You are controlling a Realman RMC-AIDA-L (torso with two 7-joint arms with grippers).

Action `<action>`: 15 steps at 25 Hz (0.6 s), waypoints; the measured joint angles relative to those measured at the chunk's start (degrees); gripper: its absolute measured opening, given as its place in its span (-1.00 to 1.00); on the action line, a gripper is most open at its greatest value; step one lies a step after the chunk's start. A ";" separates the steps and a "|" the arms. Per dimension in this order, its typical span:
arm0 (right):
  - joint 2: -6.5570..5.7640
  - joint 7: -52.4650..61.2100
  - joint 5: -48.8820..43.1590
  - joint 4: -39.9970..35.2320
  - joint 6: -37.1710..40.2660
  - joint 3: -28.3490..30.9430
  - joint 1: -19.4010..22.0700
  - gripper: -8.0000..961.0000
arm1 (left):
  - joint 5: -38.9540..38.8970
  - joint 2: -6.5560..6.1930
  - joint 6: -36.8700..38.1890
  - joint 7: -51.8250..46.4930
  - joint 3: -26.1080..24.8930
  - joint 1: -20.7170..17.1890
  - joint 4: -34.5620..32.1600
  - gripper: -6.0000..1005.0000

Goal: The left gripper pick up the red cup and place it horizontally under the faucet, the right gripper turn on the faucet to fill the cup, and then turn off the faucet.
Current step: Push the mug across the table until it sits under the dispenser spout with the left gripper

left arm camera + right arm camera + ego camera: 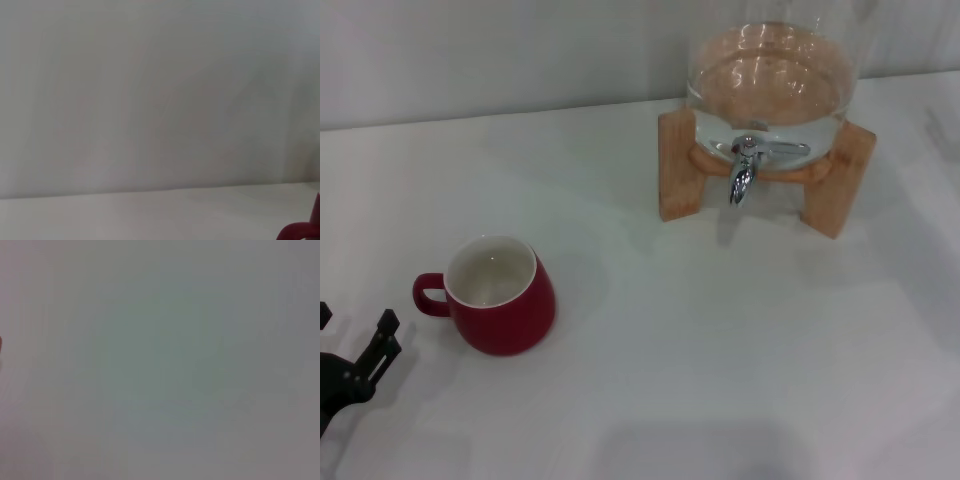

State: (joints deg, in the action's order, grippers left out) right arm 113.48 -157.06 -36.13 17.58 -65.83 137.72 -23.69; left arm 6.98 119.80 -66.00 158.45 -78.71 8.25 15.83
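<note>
Left tool [355, 350], a black two-fingered claw, sits at the lower left edge of the head view with its fingers spread apart and nothing between them, just beside the handle of the squat glossy red cup [500, 293] but not touching it. That red cup with its white inside stands upright on the white counter [720, 380] in the lower left of the frame, its small loop handle pointing toward the left edge and toward the tool. In the left wrist view only a sliver of the red cup [300, 231] shows at the lower right corner. Well apart from it, in the upper right, the small shiny chrome faucet [744, 170] hangs from a clear glass jar [770, 70] resting on a wooden stand [680, 170], its spout pointing down over bare counter. The right tool is not in view. The grasp looks not yet begun. Judging from this, the rounded, glossy wall could slip out of the fingers if they close off-centre, and a finger catching the handle could spin or tip the cup; setting it short of the spout would send water onto the counter
</note>
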 joint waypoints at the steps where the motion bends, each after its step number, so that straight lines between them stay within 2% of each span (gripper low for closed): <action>1: 0.00 0.00 -0.01 0.02 -0.10 0.00 0.00 0.40 | 0.03 -0.01 0.27 0.21 0.02 0.18 -0.01 0.65; 15: 0.07 0.00 -0.08 0.18 -0.62 0.00 -0.24 0.40 | 0.95 -0.19 3.19 0.62 1.37 2.54 0.16 0.65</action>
State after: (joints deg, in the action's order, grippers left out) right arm 113.55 -157.06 -36.22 17.76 -66.45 137.72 -23.93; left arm 7.93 119.61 -62.81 159.07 -77.35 10.79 15.99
